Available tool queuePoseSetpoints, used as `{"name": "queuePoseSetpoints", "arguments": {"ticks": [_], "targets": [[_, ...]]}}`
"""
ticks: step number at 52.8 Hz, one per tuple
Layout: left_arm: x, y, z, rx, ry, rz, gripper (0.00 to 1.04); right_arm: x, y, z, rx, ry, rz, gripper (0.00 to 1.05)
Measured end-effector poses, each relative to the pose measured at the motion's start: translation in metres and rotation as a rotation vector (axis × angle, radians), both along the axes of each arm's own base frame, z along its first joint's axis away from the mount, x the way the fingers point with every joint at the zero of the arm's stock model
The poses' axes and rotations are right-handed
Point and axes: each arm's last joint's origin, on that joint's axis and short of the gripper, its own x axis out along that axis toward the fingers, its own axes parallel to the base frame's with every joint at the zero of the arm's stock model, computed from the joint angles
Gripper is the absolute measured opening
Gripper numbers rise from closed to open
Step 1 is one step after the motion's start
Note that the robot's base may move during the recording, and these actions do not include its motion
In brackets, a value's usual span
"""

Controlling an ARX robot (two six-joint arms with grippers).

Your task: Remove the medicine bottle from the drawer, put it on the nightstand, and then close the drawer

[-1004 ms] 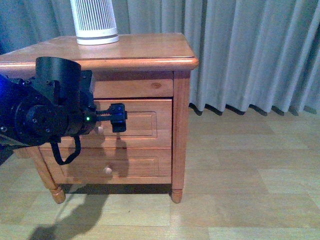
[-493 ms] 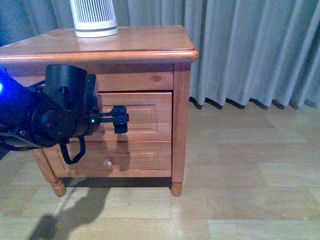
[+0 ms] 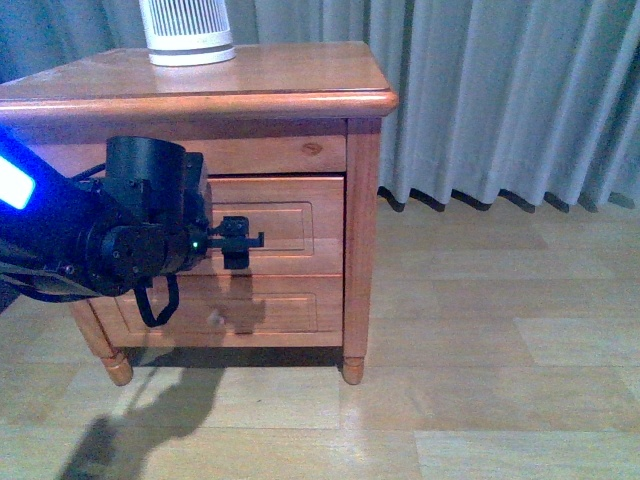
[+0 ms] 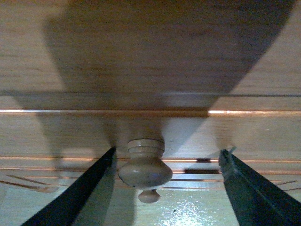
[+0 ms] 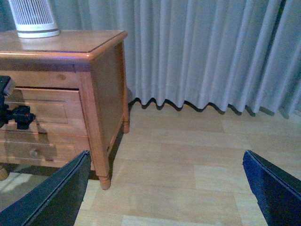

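Note:
The nightstand [image 3: 280,75] stands at the left, and its upper drawer [image 3: 295,225] is shut. My left gripper [image 3: 238,240] is open right at the drawer front. In the left wrist view the round wooden knob [image 4: 145,169] sits between the open fingers [image 4: 80,193], closer to one of them and untouched by either. The left gripper [image 4: 168,151] holds nothing. My right gripper [image 5: 167,153] is open and empty above the wooden floor, off to the side of the nightstand [image 5: 101,94]. The medicine bottle is hidden.
A large white ribbed device [image 3: 188,30] stands at the back of the nightstand top. The lower drawer [image 3: 285,310] is shut, with its knob [image 3: 213,318] below my arm. Grey curtains [image 3: 500,100] hang behind. Wooden floor [image 3: 480,380] spreads to the right.
My left gripper has reached forward to the upper drawer front and now sits around the knob. The nightstand sits higher in the front view.

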Motion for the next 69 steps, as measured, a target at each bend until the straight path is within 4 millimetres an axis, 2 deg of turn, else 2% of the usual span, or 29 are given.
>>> {"name": "queuePoseSetpoints", "arguments": {"ticks": [9,19,26,33,51,53,61,66,69], "targets": [[-0.003,0.006,-0.001,0.023,-0.015,-0.004,0.27,0.0,0.0,0.0,0.0,0.0,0.0,0.98],[-0.013,0.011,-0.001,0.034,-0.022,-0.02,0.25,0.0,0.0,0.0,0.0,0.0,0.0,0.98],[-0.033,0.016,-0.002,0.041,-0.012,-0.026,0.25,0.0,0.0,0.0,0.0,0.0,0.0,0.98],[-0.064,0.02,-0.004,0.04,-0.004,-0.034,0.25,0.0,0.0,0.0,0.0,0.0,0.0,0.98],[-0.18,0.026,-0.011,-0.014,0.058,-0.022,0.25,0.0,0.0,0.0,0.0,0.0,0.0,0.98],[-0.198,0.026,-0.014,-0.026,0.074,-0.009,0.25,0.0,0.0,0.0,0.0,0.0,0.0,0.98],[-0.229,0.019,-0.015,-0.066,0.095,0.008,0.26,0.0,0.0,0.0,0.0,0.0,0.0,0.98],[-0.248,0.011,-0.02,-0.086,0.133,0.006,0.48,0.0,0.0,0.0,0.0,0.0,0.0,0.98],[-0.254,0.009,-0.023,-0.086,0.159,-0.004,0.57,0.0,0.0,0.0,0.0,0.0,0.0,0.98]]}}
